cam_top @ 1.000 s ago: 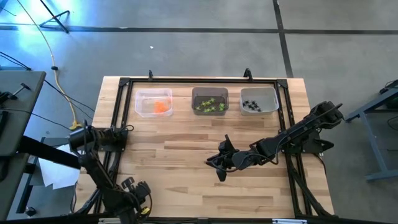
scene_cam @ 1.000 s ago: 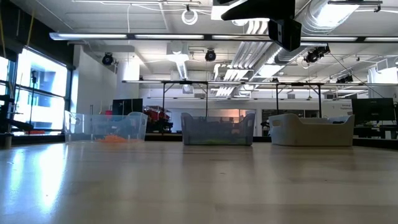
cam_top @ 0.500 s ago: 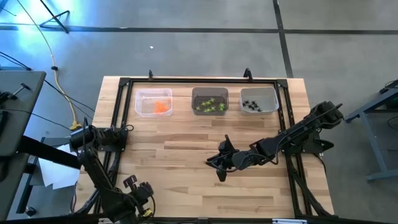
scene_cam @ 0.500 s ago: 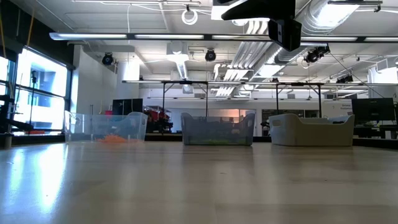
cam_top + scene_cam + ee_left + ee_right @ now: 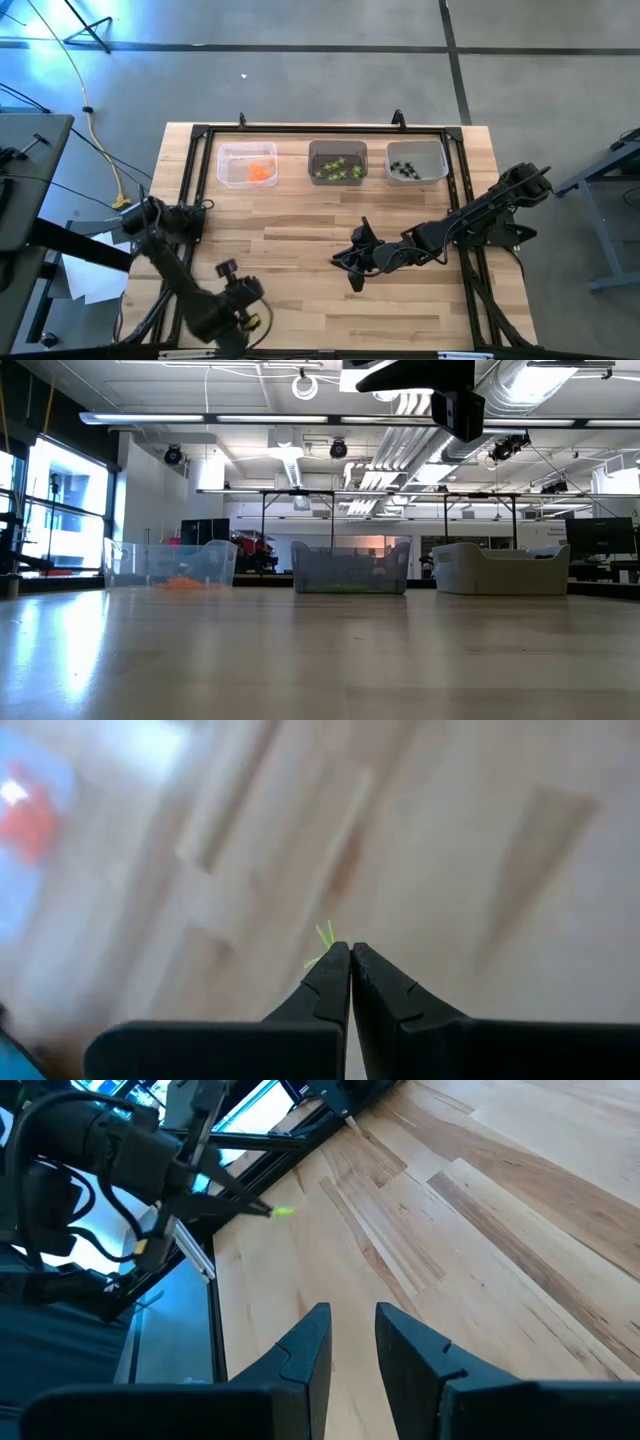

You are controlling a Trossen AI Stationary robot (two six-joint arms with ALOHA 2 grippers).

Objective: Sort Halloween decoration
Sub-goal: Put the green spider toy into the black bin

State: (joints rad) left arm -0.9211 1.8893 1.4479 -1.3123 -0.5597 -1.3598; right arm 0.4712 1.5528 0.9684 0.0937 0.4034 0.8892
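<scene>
My left gripper (image 5: pixel 226 269) hangs over the near left part of the table, shut on a tiny lime-green trinket (image 5: pixel 324 936). The right wrist view shows that trinket (image 5: pixel 283 1210) sticking out past the fingertips. Other decoration lies in three bins at the far edge: orange pieces (image 5: pixel 261 172), lime-green pieces (image 5: pixel 337 170) and black spider-shaped pieces (image 5: pixel 403 168). My right gripper (image 5: pixel 352 277) hovers over the table's middle, open, with nothing between its fingers (image 5: pixel 310 1342). My left gripper pinches the lime-green trinket between its two fingertips (image 5: pixel 336 970). Only a few thin green prongs (image 5: pixel 326 933) show past the tips. The fingers slant downward, and the trinket is lifted clear of the table.
The three translucent bins (image 5: pixel 247 150) (image 5: pixel 338 150) (image 5: pixel 417 150) stand in a row along the far edge, inside a black frame (image 5: pixel 320 129) that runs round the table. In the low view they stand as a row (image 5: pixel 350 568) at the far end. Bare wood (image 5: pixel 300 230) lies between the arms.
My left gripper, still shut, has risen and swung from the near left corner toward the table's far edge and middle. Its wrist has rolled and tipped on the way.
</scene>
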